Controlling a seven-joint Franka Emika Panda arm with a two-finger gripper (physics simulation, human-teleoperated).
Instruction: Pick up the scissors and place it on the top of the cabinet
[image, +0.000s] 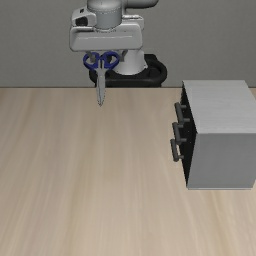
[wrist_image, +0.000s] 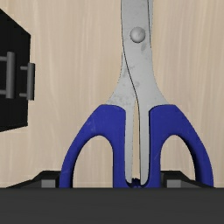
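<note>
Closed end effector (image: 100, 62) gripping scissors (image: 100, 82) by blue handles, blades hanging over table (image: 80, 170), well apart from cabinet (image: 220, 135). Fingertips largely hidden behind handles; cabinet cut off at exterior view's right edge.

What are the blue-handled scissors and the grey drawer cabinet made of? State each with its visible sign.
The blue-handled scissors: blades look like steel, pale grey with a round rivet; handles look like glossy blue plastic. The grey drawer cabinet: possibly painted metal, flat matte grey with dark handles, though uncertain.
</note>
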